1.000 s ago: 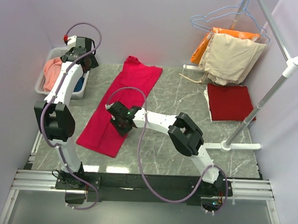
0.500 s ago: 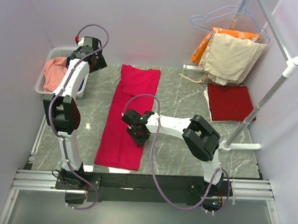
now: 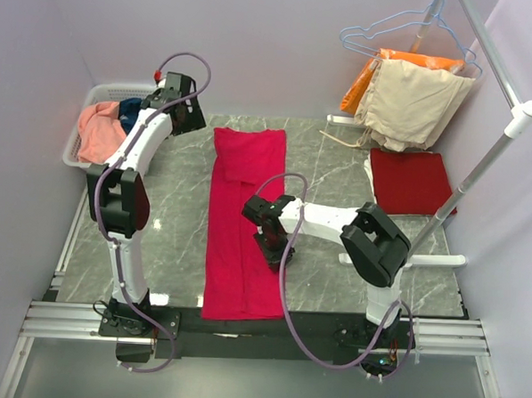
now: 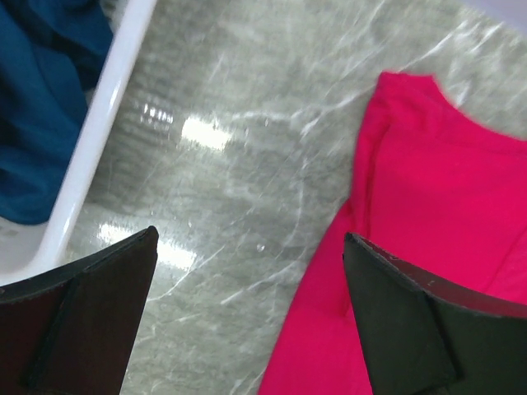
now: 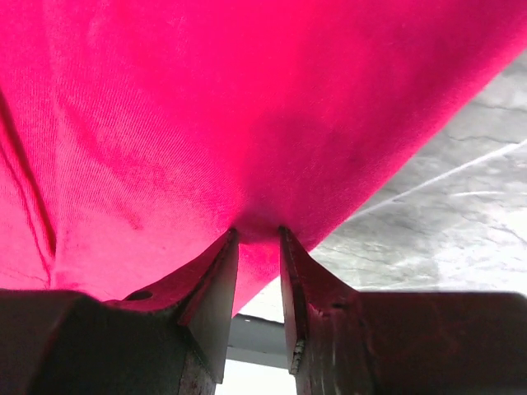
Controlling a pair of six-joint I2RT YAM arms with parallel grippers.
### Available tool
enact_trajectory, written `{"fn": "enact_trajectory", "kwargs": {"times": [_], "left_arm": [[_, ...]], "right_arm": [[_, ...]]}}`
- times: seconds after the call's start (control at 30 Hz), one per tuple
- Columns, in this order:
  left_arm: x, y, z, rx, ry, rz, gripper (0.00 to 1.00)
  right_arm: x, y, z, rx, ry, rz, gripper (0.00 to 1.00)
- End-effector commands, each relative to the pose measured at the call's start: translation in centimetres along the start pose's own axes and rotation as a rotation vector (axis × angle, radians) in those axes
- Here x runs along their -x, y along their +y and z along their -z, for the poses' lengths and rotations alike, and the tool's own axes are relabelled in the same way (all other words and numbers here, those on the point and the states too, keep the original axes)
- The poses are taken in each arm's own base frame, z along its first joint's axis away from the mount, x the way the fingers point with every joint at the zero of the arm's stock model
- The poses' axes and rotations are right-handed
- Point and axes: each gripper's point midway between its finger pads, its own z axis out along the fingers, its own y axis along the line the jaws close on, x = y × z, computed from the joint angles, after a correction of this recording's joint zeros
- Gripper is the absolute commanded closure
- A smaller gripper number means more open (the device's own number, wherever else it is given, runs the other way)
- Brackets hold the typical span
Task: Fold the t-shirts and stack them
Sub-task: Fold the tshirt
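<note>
Top external shows me the bright crimson-red cloth t-shirt [image 3: 234,206] lying as a long folded strip down the grey marble table [image 3: 334,171]. My right gripper [image 5: 258,234] has its fingers clamped on the shirt's right edge. My left gripper [image 4: 249,247] hangs, fingers wide apart, between the shirt's far corner and the white plastic basket [image 4: 90,156].

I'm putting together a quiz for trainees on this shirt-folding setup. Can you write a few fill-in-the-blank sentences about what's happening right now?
The right gripper is ____ on the edge of the crimson t-shirt.
The left gripper hangs over the table with its jaws wide ____, holding nothing.
The dark red t-shirt lies already ____ on the table's right side.
Missing words: shut; open; folded.
</note>
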Motion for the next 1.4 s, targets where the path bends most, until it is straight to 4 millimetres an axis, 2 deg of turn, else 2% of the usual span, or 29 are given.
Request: {"fn": "enact_trajectory", "kwargs": {"times": [0.0,0.07,0.13,0.17,0.2,0.27,0.3,0.4,0.43,0.47,0.5,0.53,0.57,0.67,0.73,0.77,0.87,1.0,1.13,1.27,1.3,1.37], "left_arm": [[0.1,-0.4,1.2,-0.056,-0.010,-0.006,0.00],[-0.6,-1.2,1.4,-0.085,0.011,-0.022,0.00],[-2.4,-2.6,1.6,-0.096,0.036,-0.061,0.01],[-3.9,-3.0,1.4,-0.087,0.063,-0.073,0.01],[-5.6,-4.2,1.7,-0.080,0.076,-0.108,0.00],[-8.8,-5.1,1.4,-0.080,0.122,-0.133,0.01],[-10.2,-6.3,1.9,-0.099,0.135,-0.156,0.01],[-12.9,-7.7,2.7,-0.122,0.179,-0.139,0.01],[-13.9,-7.9,2.9,-0.130,0.198,-0.140,0.01],[-14.8,-8.5,3.3,-0.142,0.209,-0.150,0.01],[-15.3,-8.7,3.3,-0.133,0.215,-0.133,0.01],[-16.2,-8.6,3.3,-0.123,0.233,-0.133,0.00],[-17.3,-9.0,3.2,-0.119,0.254,-0.140,0.01],[-19.8,-9.8,3.1,-0.109,0.295,-0.160,0.00],[-20.7,-10.7,3.2,-0.124,0.316,-0.167,0.01],[-21.6,-11.1,3.1,-0.130,0.334,-0.178,0.01],[-22.7,-12.2,3.4,-0.167,0.358,-0.184,0.01],[-24.4,-12.8,3.2,-0.169,0.398,-0.200,0.01],[-26.1,-12.6,2.2,-0.118,0.427,-0.232,0.00],[-26.4,-11.8,0.8,-0.024,0.430,-0.260,0.01],[-25.7,-12.2,0.6,-0.013,0.406,-0.259,0.01],[-26.3,-11.7,-0.4,0.033,0.420,-0.284,0.01]], "right_arm": [[0.7,-1.6,0.9,-0.101,-0.021,-0.033,0.66],[2.2,-1.3,2.8,-0.094,-0.099,-0.049,0.65],[4.1,-0.9,4.9,-0.083,-0.178,-0.071,0.65],[4.9,-1.2,5.9,-0.097,-0.218,-0.091,0.65],[6.3,-0.9,7.2,-0.086,-0.267,-0.110,0.64],[7.8,-1.5,8.7,-0.082,-0.318,-0.161,0.64],[9.1,-1.7,9.9,-0.079,-0.362,-0.189,0.63],[11.8,-3.5,12.2,-0.082,-0.435,-0.299,0.62],[12.4,-5.2,12.2,-0.103,-0.426,-0.366,0.61],[13.7,-5.9,13.4,-0.106,-0.461,-0.411,0.61],[14.2,-6.9,13.7,-0.120,-0.464,-0.448,0.61],[14.6,-8.9,13.5,-0.141,-0.444,-0.510,0.60],[15.5,-9.5,14.5,-0.139,-0.468,-0.538,0.60],[16.5,-12.6,15.9,-0.161,-0.494,-0.600,0.59],[16.5,-14.3,16.7,-0.184,-0.510,-0.619,0.57],[16.4,-15.9,17.0,-0.201,-0.515,-0.652,0.56],[15.5,-18.8,17.2,-0.229,-0.518,-0.702,0.53],[14.6,-21.0,17.4,-0.226,-0.529,-0.744,0.53],[14.4,-21.9,17.3,-0.224,-0.529,-0.756,0.53],[14.7,-21.8,17.0,-0.204,-0.525,-0.752,0.54],[14.8,-21.8,16.8,-0.206,-0.522,-0.752,0.54],[14.9,-21.8,17.0,-0.202,-0.527,-0.752,0.54]]}}
